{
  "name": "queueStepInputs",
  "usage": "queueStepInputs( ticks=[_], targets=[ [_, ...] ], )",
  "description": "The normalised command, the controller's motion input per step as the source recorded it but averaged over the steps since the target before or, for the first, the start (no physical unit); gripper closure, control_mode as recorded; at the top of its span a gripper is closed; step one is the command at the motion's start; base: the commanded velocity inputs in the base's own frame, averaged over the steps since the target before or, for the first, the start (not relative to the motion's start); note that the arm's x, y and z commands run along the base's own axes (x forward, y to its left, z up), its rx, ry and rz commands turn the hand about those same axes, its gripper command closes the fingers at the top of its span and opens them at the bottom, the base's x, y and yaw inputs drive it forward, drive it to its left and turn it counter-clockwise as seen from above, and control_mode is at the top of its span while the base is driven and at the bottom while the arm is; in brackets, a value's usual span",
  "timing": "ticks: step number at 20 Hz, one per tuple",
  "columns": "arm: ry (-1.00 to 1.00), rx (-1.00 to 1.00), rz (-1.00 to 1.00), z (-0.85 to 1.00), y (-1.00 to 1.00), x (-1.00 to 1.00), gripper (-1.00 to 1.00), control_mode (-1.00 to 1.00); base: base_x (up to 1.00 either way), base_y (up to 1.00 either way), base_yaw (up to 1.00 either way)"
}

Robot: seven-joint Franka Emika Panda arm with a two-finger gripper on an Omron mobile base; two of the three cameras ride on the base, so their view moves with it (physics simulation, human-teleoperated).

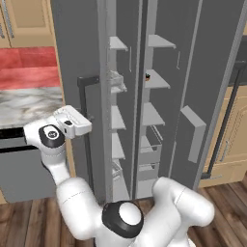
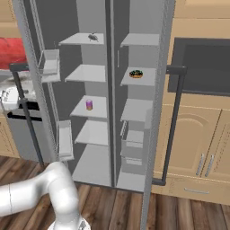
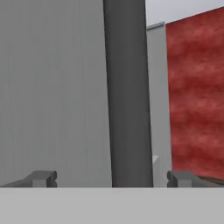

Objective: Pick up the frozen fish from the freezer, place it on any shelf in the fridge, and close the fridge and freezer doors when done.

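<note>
Standing open, doors [image 1: 77, 53] are to one side of red wall [image 3: 194, 96].

White, round, smooth arm [image 1: 72, 202] made of fat tube parts. Dark round caps with a pale grey middle on the joints [image 1: 50, 135], one at 9 o'clock in the left base view, a bigger one at 6 o'clock. Boxy white hand [image 1: 72, 121] with a small dark patch on its side. Thick white bent tube at 7 o'clock in the right base view. Two small grey finger tips [image 3: 41, 178], blocky, at 7 and 5 o'clock in the hand view.
</note>
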Motion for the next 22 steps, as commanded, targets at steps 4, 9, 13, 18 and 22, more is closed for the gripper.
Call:
queueStepInputs(
  ticks=[4, 9, 13, 18, 22],
  targets=[
    [0.00, 0.00, -0.11, 0.00, -0.98, 0.43, -1.00, -1.00, 0.00, 0.00, 0.00],
    [0.00, 0.00, -0.08, 0.00, -0.86, 0.45, -1.00, -1.00, 0.00, 0.00, 0.00],
    [-0.01, 0.00, 0.00, 0.00, -0.75, 0.48, -1.00, -1.00, 0.00, 0.00, 0.00],
    [0.00, 0.00, 0.03, 0.00, -0.61, 0.65, -1.00, -1.00, 0.00, 0.00, 0.00],
    [0.00, 0.00, 0.07, 0.00, -0.58, 0.60, -1.00, -1.00, 0.00, 0.00, 0.00]
  ],
)
